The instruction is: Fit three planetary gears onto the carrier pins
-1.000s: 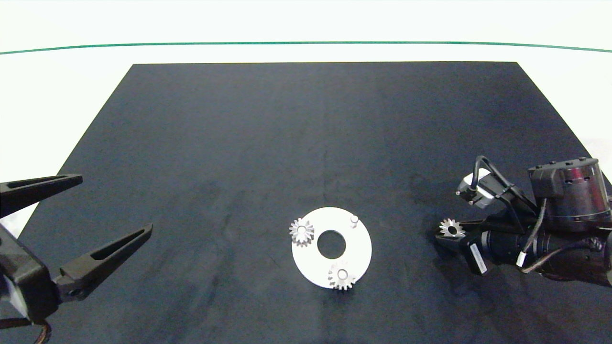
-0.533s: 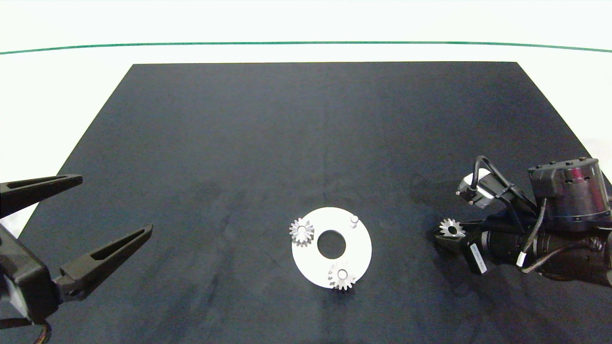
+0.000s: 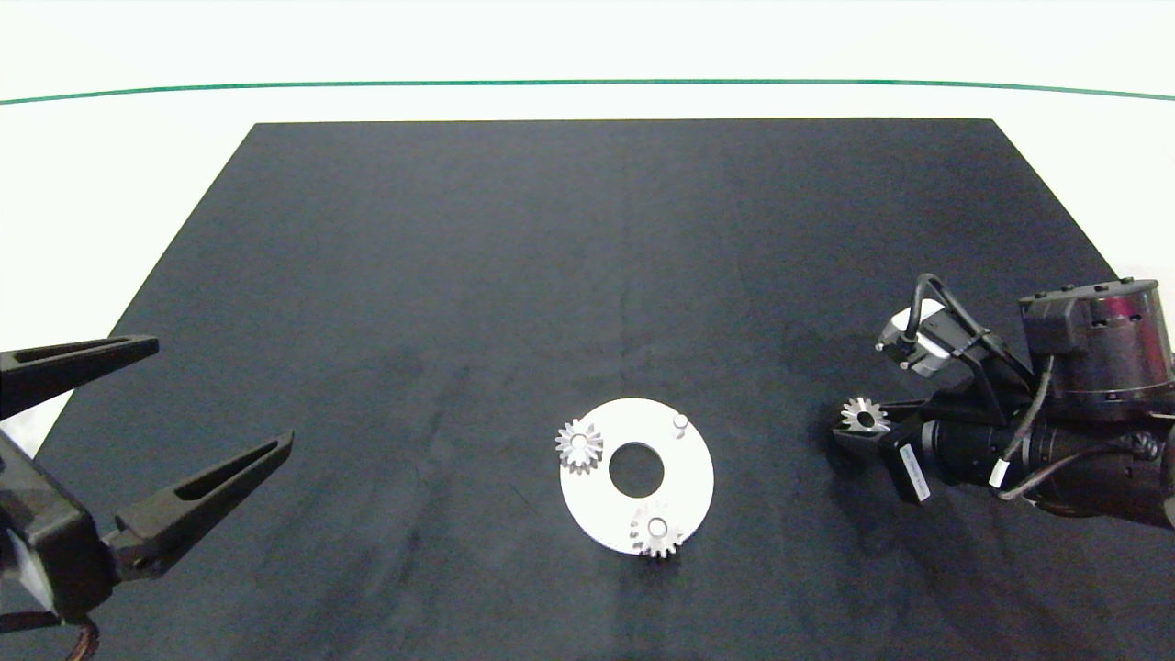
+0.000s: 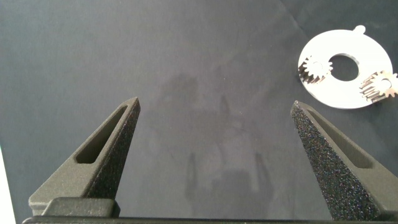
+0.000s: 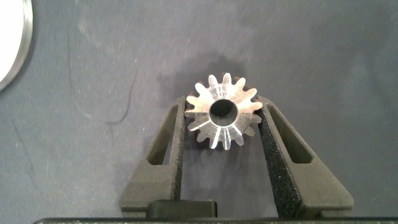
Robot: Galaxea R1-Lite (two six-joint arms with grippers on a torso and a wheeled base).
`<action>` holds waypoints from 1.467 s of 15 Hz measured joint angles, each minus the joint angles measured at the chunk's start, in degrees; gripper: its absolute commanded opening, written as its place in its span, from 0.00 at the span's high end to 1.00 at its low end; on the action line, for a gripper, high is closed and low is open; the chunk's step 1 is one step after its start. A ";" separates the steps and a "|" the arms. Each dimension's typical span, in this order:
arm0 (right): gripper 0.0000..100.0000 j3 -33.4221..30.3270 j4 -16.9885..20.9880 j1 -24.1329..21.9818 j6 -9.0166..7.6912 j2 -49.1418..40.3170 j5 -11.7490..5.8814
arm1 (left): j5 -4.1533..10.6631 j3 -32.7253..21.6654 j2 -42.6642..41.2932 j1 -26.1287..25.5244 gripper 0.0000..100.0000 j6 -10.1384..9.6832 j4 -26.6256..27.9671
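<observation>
Hidden or cut off: the white disc (image 5: 13, 43) shows only as a sliver of rim in the right wrist view; in the head view the right gripper's (image 3: 858, 430) fingers lie mostly under the gear they hold, and whether that gear touches the dark mat (image 3: 624, 275) cannot be told.
Gears, counted: three planetary gears. Two sit on the disc (image 3: 684, 482), one on the left pin (image 3: 579, 445), one on the near pin (image 3: 656, 531). The third gear (image 5: 222, 111) is between the right gripper's (image 5: 222, 121) fingers, bore facing the wrist camera.
Carrier pins, counted: three; one bare pin (image 3: 680, 422) stands at the disc's far right.
Right fingers: narrowed onto the third gear (image 3: 864, 415), pads pressed against its teeth on both sides; the disc lies well apart beyond the fingertips.
Left fingers: the left gripper (image 4: 216, 109) is spread wide with only mat between; the disc (image 4: 339, 87) and its two gears lie well beyond one fingertip.
Left arm: parked at the mat's near left corner (image 3: 220, 395).
</observation>
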 measured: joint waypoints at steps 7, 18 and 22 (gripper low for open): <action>1.00 -2.93 5.55 4.05 -0.11 -3.60 -0.27 | 0.02 -0.09 0.00 0.05 0.00 0.00 0.00; 1.00 -12.62 9.87 15.47 0.49 -0.22 -4.46 | 0.00 -0.09 0.04 0.11 0.00 0.00 -0.02; 1.00 -12.68 8.41 16.65 0.57 1.82 -4.44 | 0.00 0.17 0.15 0.11 0.00 0.00 0.00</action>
